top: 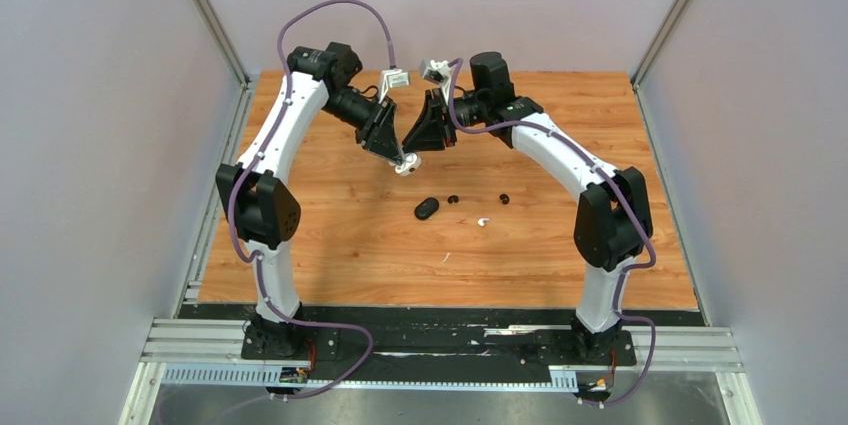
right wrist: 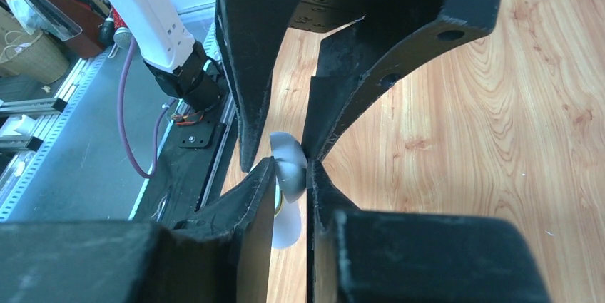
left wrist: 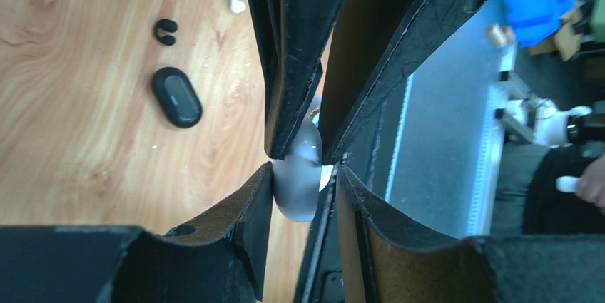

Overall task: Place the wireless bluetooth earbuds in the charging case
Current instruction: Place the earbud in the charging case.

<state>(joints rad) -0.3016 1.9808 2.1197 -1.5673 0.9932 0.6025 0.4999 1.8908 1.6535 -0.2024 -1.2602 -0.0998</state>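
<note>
A: Status?
B: Mid-air, right gripper pinches white case; left gripper flanks it, grip unclear. The white earbud and black earbuds lie on table, 4–5 o'clock from it.
A: Confirm one firm hold before the other lets go.

**Lighting and Image Quality**

Illumination was bright, diffuse and overhead. In the top view, the arms cast only faint, soft shadows on the wooden table. In the left wrist view, the left gripper's fingers appeared dark and blurred at close range. The white charging case carried a small glossy highlight. Background clutter was defocused.
</note>
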